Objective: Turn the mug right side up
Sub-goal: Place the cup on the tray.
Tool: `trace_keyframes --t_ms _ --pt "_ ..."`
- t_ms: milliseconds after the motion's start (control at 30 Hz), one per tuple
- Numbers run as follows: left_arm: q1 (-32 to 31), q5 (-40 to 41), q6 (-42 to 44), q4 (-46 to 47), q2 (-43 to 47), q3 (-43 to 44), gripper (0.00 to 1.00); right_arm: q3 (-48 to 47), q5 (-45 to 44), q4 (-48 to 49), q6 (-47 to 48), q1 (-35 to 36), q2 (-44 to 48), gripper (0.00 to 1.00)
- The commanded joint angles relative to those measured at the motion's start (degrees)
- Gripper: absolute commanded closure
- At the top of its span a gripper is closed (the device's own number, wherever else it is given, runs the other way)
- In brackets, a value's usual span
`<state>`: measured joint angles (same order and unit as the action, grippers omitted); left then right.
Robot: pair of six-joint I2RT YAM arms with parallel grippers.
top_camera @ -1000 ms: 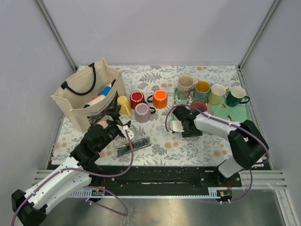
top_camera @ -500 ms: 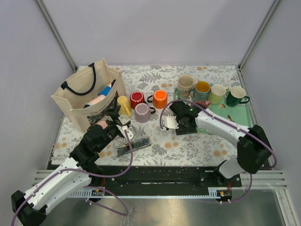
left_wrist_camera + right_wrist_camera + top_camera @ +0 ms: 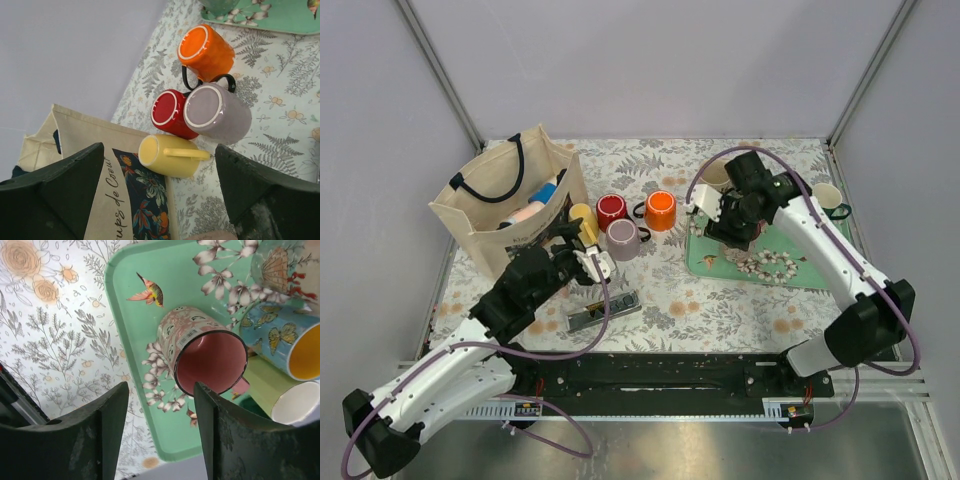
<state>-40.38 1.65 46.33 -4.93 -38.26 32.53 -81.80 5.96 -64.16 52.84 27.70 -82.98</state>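
Mug (image 3: 205, 357) upright on tray (image 3: 135, 305) near its 9 o'clock edge, bare desk (image 3: 660, 290) beyond. Right gripper (image 3: 160, 407) jaws spread, empty, above it, raised from desk centre; left gripper (image 3: 160, 180) jaws wide apart.

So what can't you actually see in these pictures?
Top view: the right gripper hides the pink mug on the green tray.
Top view: the walls of the tote bag hide most of its contents.
Right wrist view: the pale green mug is cut off by the frame corner.
Left wrist view: the green tray runs off the top edge.
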Motion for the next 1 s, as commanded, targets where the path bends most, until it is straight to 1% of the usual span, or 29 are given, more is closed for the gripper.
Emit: trace_keyframes --t_ms 0,67,200,367,467,600,633,700,733,800,967 --pt "0.2 -3.7 -5.7 -4.3 -2.3 5.3 0.04 -3.3 9.9 -4.1 -3.2 -6.0 -4.5 0.37" --pt "0.1 -6.4 -8.3 -6.6 -3.2 6.4 0.04 -1.3 11.6 -1.9 -3.7 -7.2 -5.4 0.36" --pt "0.1 -10.4 -12.3 -9.3 -4.0 8.0 0.04 3.1 12.2 2.8 -5.5 -7.3 -6.6 0.37" --pt "0.1 -11.1 -12.1 -10.1 -4.9 8.6 0.04 4.2 12.3 6.9 -8.4 -7.2 -10.0 0.47" --pt "0.3 -11.4 -11.7 -10.1 -5.1 8.9 0.04 3.9 10.9 8.4 -10.2 -7.2 -11.7 0.49" --pt "0.7 -11.1 -11.0 -10.2 -5.0 8.7 0.04 5.8 9.7 11.5 -11.9 -7.3 -11.3 0.51" --pt "0.7 -11.1 -11.0 -10.2 -5.0 8.6 0.04 6.0 9.3 12.0 -12.7 -7.2 -11.3 0.53" --pt "0.7 -11.1 -10.9 -10.2 -5.0 8.6 0.04 6.2 9.0 12.0 -13.4 -7.2 -11.8 0.60" --pt "0.8 -11.1 -10.8 -10.2 -5.1 8.5 0.04 6.1 9.0 12.0 -13.7 -7.3 -11.9 0.61" --pt "0.7 -11.1 -10.8 -10.2 -5.1 8.7 0.04 5.6 9.7 11.1 -14.1 -7.3 -11.3 0.61" --pt "0.8 -10.3 -9.1 -11.9 -5.1 9.3 0.04 2.5 11.2 9.0 -16.5 -7.3 -6.1 0.51"
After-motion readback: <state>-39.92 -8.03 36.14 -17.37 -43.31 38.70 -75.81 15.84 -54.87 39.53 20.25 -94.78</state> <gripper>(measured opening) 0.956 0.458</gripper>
